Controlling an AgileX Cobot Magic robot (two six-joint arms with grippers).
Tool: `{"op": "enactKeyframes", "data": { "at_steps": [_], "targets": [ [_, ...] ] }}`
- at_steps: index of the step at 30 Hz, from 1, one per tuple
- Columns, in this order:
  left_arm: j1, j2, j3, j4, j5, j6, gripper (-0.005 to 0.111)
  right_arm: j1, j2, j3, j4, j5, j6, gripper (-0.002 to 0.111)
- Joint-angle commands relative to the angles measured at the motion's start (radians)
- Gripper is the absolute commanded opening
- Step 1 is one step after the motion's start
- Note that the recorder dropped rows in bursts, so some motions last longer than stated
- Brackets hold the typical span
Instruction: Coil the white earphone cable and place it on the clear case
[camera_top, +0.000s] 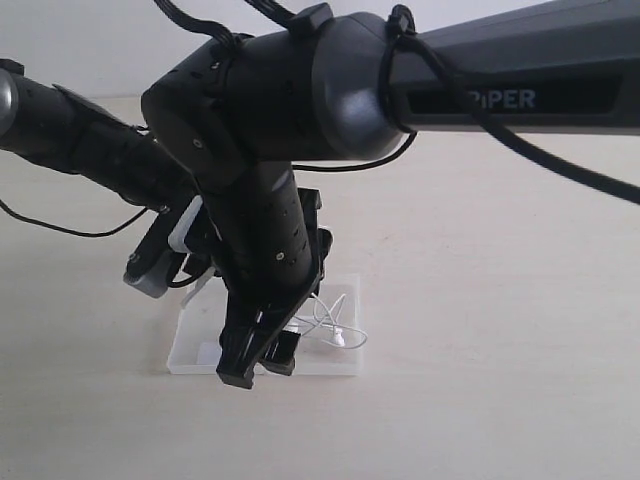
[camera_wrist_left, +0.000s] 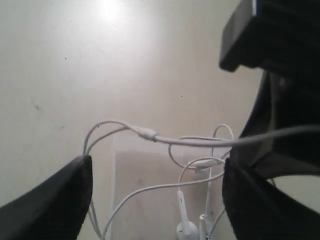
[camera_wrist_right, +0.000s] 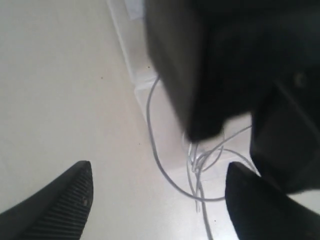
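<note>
The clear case (camera_top: 195, 352) lies flat on the table under both arms. The white earphone cable (camera_top: 335, 326) rests in loose loops on its right half, one earbud (camera_top: 340, 339) showing. My right gripper (camera_top: 255, 366) points down onto the case, left of the cable. In the right wrist view it (camera_wrist_right: 159, 169) is open, cable strands (camera_wrist_right: 152, 142) on the surface between its fingers. My left gripper (camera_wrist_left: 157, 167) is open too, above the case (camera_wrist_left: 132, 172), with cable loops (camera_wrist_left: 150, 189), a small white junction piece (camera_wrist_left: 147, 134) and an earbud (camera_wrist_left: 185, 230) beneath it. Neither holds anything.
The right arm (camera_top: 480, 90) crosses the scene from the right and hides most of the left gripper in the exterior view. The left arm (camera_top: 90, 145) comes from the left. The two grippers crowd close together over the case. A beige tabletop (camera_top: 500, 330) surrounds it.
</note>
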Motion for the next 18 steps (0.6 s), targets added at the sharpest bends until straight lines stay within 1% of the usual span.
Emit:
{"op": "enactKeyframes", "data": {
  "at_steps": [1, 3, 4, 6, 11, 12, 15, 18],
  "targets": [
    [-0.044, -0.001, -0.006, 0.009, -0.006, 0.005, 0.070, -0.002, -0.010, -0.005, -0.013, -0.014, -0.008, 0.070],
    [-0.058, -0.001, -0.006, 0.009, -0.042, 0.005, 0.068, -0.002, -0.010, -0.005, -0.013, -0.014, -0.008, 0.070],
    [-0.060, -0.001, -0.006, 0.011, -0.060, 0.005, 0.065, -0.002, -0.010, -0.005, -0.013, -0.014, -0.008, 0.070],
    [-0.065, -0.001, -0.006, 0.020, -0.080, 0.005, 0.053, -0.002, -0.010, -0.005, -0.013, -0.014, -0.008, 0.070],
    [-0.065, -0.001, -0.006, 0.020, -0.130, 0.005, 0.006, -0.002, -0.010, -0.005, -0.013, -0.014, -0.008, 0.070],
    [-0.065, -0.001, -0.006, 0.020, -0.147, 0.005, 0.000, -0.002, -0.010, -0.005, -0.014, -0.014, -0.005, 0.070],
    [-0.065, -0.001, -0.006, 0.018, -0.190, 0.005, 0.000, -0.002, -0.010, -0.005, -0.015, -0.014, 0.011, 0.070],
    [-0.060, -0.001, -0.006, 0.018, -0.192, 0.005, 0.000, -0.002, -0.010, -0.005, -0.015, -0.014, 0.019, 0.070]
  ]
}}
